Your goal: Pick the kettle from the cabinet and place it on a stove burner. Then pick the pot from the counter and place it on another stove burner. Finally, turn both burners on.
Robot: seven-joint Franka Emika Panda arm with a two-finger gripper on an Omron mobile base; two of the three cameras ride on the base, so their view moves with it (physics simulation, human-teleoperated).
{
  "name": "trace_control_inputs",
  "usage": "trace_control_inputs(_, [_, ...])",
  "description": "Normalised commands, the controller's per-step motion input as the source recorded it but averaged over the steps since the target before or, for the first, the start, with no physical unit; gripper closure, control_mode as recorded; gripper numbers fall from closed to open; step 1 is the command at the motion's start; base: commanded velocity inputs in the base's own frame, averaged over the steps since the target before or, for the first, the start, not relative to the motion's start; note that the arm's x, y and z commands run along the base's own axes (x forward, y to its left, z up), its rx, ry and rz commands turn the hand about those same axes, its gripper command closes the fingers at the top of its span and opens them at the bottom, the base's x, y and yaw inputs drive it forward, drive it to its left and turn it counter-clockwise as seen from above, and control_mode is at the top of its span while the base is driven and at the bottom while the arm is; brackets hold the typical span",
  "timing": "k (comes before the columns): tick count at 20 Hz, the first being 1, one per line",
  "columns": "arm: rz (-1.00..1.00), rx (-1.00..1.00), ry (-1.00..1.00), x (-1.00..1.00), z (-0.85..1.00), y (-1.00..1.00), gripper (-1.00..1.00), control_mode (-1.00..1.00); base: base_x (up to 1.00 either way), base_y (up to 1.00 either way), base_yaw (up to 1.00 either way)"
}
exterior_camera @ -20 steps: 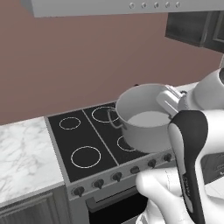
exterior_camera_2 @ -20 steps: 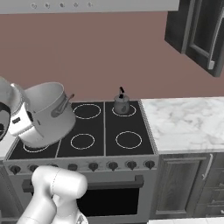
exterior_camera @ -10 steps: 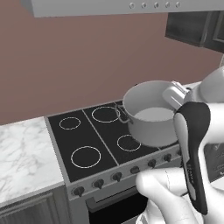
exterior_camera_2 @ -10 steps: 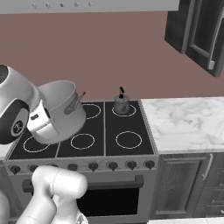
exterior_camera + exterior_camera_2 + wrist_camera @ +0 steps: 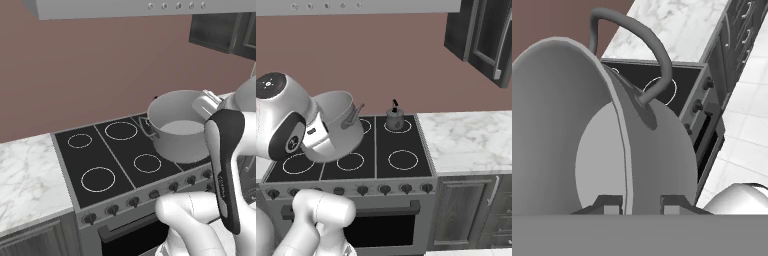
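Above the black cooktop (image 5: 376,150), the gripper (image 5: 641,204) clamps the pot's (image 5: 182,131) rim; kettle (image 5: 394,119) sits on 1 back burner (image 5: 397,126).

Kettle (image 5: 394,119) spout too small

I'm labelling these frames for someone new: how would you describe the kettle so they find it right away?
Start at the black cooktop beside the white marble counter. On its back right burner, nearest the wall, stands the kettle. It is small, rounded and grey with a tall black arched handle, far smaller than the wide open pot held tilted above the cooktop's left side.
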Motion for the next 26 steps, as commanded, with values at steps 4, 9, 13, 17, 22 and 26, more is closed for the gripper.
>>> trace_control_inputs(4, [-0.01,0.0,0.0,0.35,-0.01,-0.1,1.0,-1.0,0.0,0.0,0.0])
trace_control_inputs(9, [-0.01,0.0,0.0,0.28,-0.17,-0.11,1.0,-1.0,0.0,0.0,0.0])
trace_control_inputs(13, [-0.04,0.0,0.0,0.14,-0.27,-0.18,1.0,-1.0,0.0,0.0,0.0])
trace_control_inputs(17, [-0.06,0.0,0.0,0.13,-0.25,-0.19,1.0,-1.0,0.0,0.0,0.0])
trace_control_inputs(22, [-0.07,0.0,0.0,0.2,-0.18,-0.23,1.0,-1.0,0.0,0.0,0.0])
trace_control_inputs(26, [-0.08,0.0,0.0,0.25,-0.2,-0.26,1.0,-1.0,0.0,0.0,0.0])
